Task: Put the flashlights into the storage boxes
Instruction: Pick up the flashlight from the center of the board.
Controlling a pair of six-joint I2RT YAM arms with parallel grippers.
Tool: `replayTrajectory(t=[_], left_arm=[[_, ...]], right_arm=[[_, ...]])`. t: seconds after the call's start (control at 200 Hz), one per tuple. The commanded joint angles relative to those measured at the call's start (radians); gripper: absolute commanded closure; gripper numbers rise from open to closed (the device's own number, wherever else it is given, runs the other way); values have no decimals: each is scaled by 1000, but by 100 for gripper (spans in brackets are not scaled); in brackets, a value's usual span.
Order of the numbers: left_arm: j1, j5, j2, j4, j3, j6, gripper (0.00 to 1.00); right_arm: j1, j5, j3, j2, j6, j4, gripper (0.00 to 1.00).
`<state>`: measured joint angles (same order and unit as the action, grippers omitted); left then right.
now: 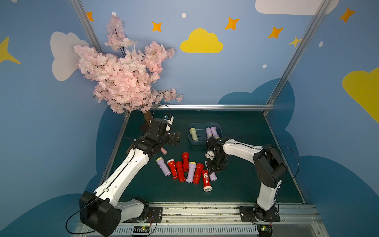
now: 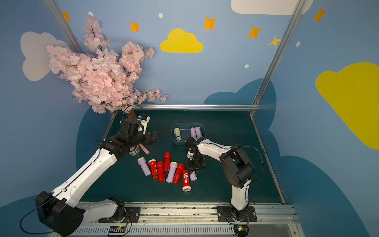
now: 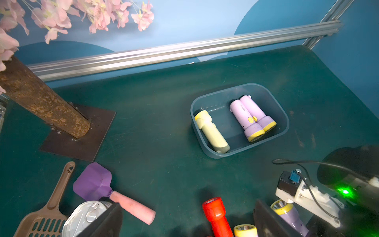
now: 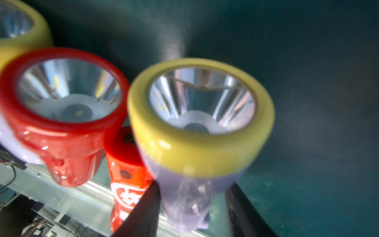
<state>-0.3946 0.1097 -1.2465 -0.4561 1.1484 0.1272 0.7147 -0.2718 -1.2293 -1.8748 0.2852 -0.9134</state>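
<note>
The slate-blue storage box (image 1: 197, 142) (image 3: 225, 92) at the back middle of the mat holds a pale green flashlight (image 3: 211, 131) and two lavender ones (image 3: 250, 117). Several red and lavender flashlights (image 1: 185, 170) (image 2: 166, 168) lie in a row in front of it. My right gripper (image 1: 213, 171) (image 4: 191, 190) is down at the row's right end. Its jaws straddle the body of a lavender, yellow-headed flashlight (image 1: 213, 176) (image 4: 201, 123); one finger touches it and a small gap shows at the other. My left gripper (image 1: 175, 138) (image 3: 187, 207) hangs open and holds nothing, left of the box.
A pink blossom tree (image 1: 127, 71) stands at the back left on a brown plate (image 3: 82, 143). Under my left arm lie a purple spatula with a pink handle (image 3: 131, 207), a tin can (image 3: 86, 215) and a brown slotted scoop (image 3: 47, 205). Metal rails edge the mat.
</note>
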Motion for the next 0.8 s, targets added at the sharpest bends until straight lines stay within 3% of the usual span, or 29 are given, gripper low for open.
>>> replayTrajectory(t=[0.0, 0.145, 0.405, 0.796], left_arm=[[2, 11, 6, -9, 30, 9, 1], [3, 21, 10, -33, 42, 12, 1], [3, 15, 12, -39, 50, 23, 1], [3, 2, 22, -5, 30, 20, 1]], right_arm=[[-8, -5, -11, -17, -24, -4, 50], [-12, -11, -13, -30, -31, -2, 53], [-17, 2, -31, 20, -18, -33, 68], [-36, 67, -217, 80, -34, -155, 68]])
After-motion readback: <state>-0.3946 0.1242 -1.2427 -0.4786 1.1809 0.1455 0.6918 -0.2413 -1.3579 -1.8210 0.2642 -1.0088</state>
